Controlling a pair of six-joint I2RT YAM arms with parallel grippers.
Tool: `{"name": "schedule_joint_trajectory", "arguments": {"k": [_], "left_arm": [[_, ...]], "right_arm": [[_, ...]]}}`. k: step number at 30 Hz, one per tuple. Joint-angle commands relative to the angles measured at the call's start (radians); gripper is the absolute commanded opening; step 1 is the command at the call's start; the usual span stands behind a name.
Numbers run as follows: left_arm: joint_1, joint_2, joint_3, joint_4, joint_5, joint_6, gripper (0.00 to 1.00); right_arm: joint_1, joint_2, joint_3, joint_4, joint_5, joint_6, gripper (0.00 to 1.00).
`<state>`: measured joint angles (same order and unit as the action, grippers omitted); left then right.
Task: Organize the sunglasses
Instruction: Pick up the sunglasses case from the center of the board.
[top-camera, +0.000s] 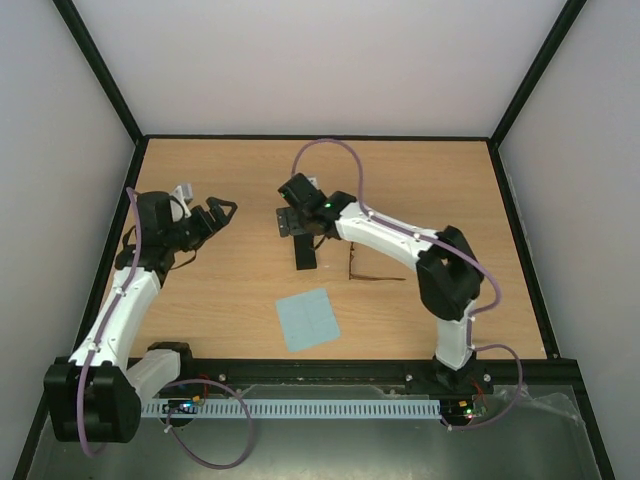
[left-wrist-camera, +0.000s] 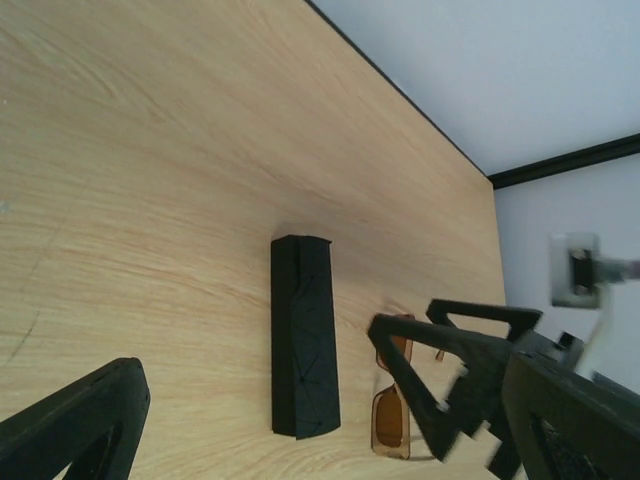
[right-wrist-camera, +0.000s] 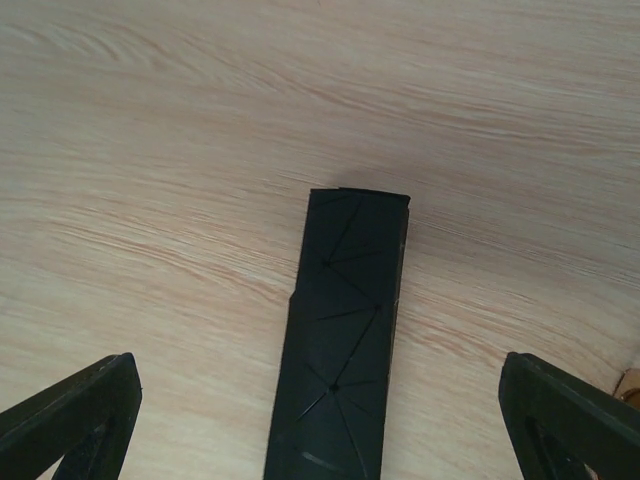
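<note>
A pair of sunglasses with a thin dark-brown frame and slender temple arms (top-camera: 366, 272) was seen lying flat on the light wooden tabletop (top-camera: 440, 180), near its middle. The front of the frame was turned toward a black oblong case with faceted creases (top-camera: 305, 250), and the temples were stretched out toward the right side. A narrow strip of bare wood was left between the sunglasses and the case, so the two were not touching. From the left wrist view the lenses were seen as amber-tinted.

The right gripper (right-wrist-camera: 318, 365) was held above the case at the far end, with its fingers (right-wrist-camera: 75, 415) spread wide on either side; nothing was pinched between them, and the case was not touched by either one. The left gripper (top-camera: 218, 222) was held over the left part of the table, well apart from the case and the sunglasses, its fingers likewise spread wide and nothing gripped.

A light blue square cloth (top-camera: 308, 320) was laid flat nearer the arm bases, apart from both the case and the sunglasses.
</note>
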<state>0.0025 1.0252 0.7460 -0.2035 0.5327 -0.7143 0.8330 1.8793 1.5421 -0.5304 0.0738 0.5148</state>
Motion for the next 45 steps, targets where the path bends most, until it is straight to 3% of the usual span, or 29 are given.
{"name": "schedule_joint_trajectory", "arguments": {"k": [1, 9, 20, 23, 30, 36, 40, 45], "left_arm": [[-0.007, -0.032, -0.040, -0.010, 0.025, 0.000, 1.00], [-0.028, -0.104, -0.110, -0.006, -0.003, 0.019, 0.99], [-0.067, -0.154, -0.206, 0.030, -0.026, -0.016, 0.99], [-0.071, -0.172, -0.220, 0.034, -0.028, -0.029, 0.99], [-0.076, -0.169, -0.213, 0.011, -0.024, -0.033, 1.00], [-0.079, -0.163, -0.205, 0.020, -0.005, -0.032, 1.00], [-0.081, -0.136, -0.191, 0.044, 0.055, -0.034, 1.00], [-0.086, -0.142, -0.183, 0.172, 0.175, -0.115, 1.00]], "right_arm": [[0.008, 0.096, 0.094, -0.128, 0.124, -0.049, 0.99], [0.011, 0.196, 0.052, -0.102, 0.114, -0.065, 0.99], [0.013, 0.212, -0.034, -0.002, -0.027, -0.043, 1.00], [0.020, 0.221, -0.055, 0.011, -0.021, -0.038, 0.93], [0.021, 0.221, -0.081, 0.017, -0.010, -0.046, 0.63], [0.021, 0.165, -0.054, -0.023, 0.001, -0.087, 0.46], [0.020, 0.071, -0.029, -0.056, -0.062, -0.118, 0.44], [0.006, -0.119, -0.044, -0.055, -0.269, -0.111, 0.45]]}}
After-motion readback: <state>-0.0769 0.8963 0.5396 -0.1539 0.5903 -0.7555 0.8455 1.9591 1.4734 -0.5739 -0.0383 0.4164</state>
